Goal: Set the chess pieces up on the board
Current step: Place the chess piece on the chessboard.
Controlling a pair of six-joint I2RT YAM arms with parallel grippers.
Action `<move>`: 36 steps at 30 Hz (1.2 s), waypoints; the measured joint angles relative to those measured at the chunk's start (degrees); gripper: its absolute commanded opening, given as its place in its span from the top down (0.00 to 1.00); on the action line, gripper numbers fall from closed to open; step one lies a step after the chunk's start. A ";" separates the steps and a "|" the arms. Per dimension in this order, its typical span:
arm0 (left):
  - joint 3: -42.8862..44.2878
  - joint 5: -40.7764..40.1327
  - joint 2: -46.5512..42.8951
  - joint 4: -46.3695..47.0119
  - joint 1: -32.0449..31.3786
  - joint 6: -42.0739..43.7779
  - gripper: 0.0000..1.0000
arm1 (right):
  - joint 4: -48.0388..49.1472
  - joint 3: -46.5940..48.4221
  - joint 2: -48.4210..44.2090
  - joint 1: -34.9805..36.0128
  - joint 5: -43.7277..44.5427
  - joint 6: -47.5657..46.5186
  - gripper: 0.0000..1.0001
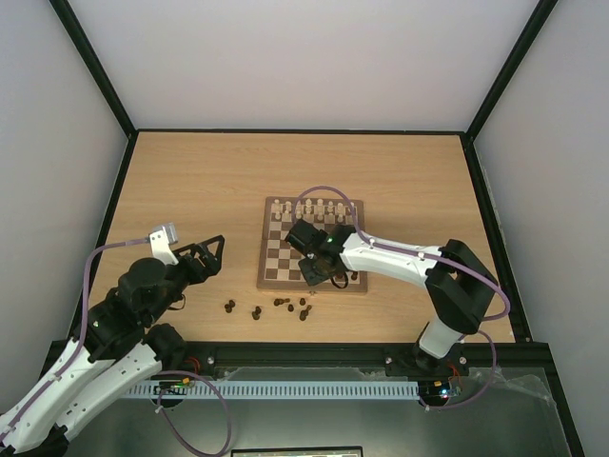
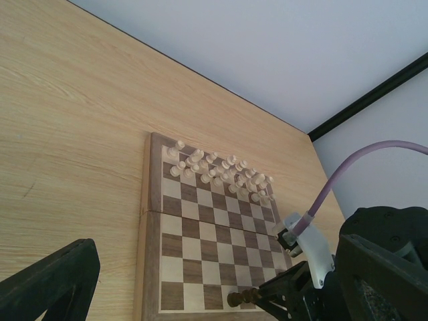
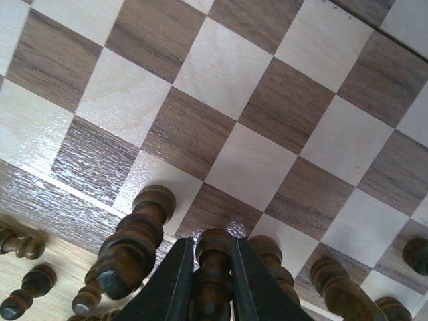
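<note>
The board (image 1: 265,249) lies mid-table, and it also shows in the left wrist view (image 2: 150,221). My right gripper (image 1: 320,272) is over the board's near edge, shut on a dark brown chess piece (image 3: 212,281) and holding it upright just above a near-row square. In the right wrist view the gripper (image 3: 211,249) has dark pieces standing on either side, one on the left (image 3: 137,234) and several on the right (image 3: 269,259). Several more dark pieces (image 1: 281,303) lie loose on the table in front of the board. My left gripper (image 1: 205,255) is open and empty, left of the board.
Pale cream pieces (image 1: 314,208) fill the board's two far rows, also seen from the left wrist (image 2: 214,167). Loose dark pieces (image 3: 23,246) lie just off the board's near edge. Black-framed white walls close in the table.
</note>
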 measured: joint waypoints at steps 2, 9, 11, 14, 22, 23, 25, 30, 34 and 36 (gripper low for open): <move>0.00 0.00 0.00 0.00 0.00 0.02 0.01 | 0.50 -0.57 0.28 -0.22 -0.22 0.02 0.92; 0.00 0.00 0.02 0.00 0.00 0.15 0.01 | 1.33 -1.86 0.52 -0.81 -0.48 0.20 0.92; -0.02 0.00 0.00 0.02 0.00 0.20 0.01 | 1.42 -2.05 0.52 -0.81 -0.50 0.22 0.92; -0.20 0.00 0.02 0.02 0.00 0.20 0.01 | 1.49 -2.58 0.50 -0.81 -0.57 0.28 0.92; -0.63 0.00 0.02 0.28 0.00 0.22 0.01 | 1.68 -2.69 0.39 -0.81 -1.49 0.37 0.91; -0.63 0.00 0.02 0.31 0.00 0.22 0.01 | 1.77 -2.69 0.39 -0.81 -1.62 0.35 0.91; -0.66 0.00 0.02 0.39 0.00 0.20 0.01 | 1.90 -2.69 0.39 -0.81 -1.77 0.35 0.91; -0.87 -0.02 0.02 0.46 0.00 0.20 0.01 | 2.34 -2.67 0.39 -0.81 -1.79 0.31 0.90; -0.87 -0.02 0.02 0.48 0.00 0.22 0.01 | 2.67 -2.67 0.39 -0.81 -1.77 0.26 0.88; -0.87 -0.07 0.02 0.50 0.00 0.22 0.01 | 2.78 -2.67 0.39 -0.81 -1.77 0.17 0.87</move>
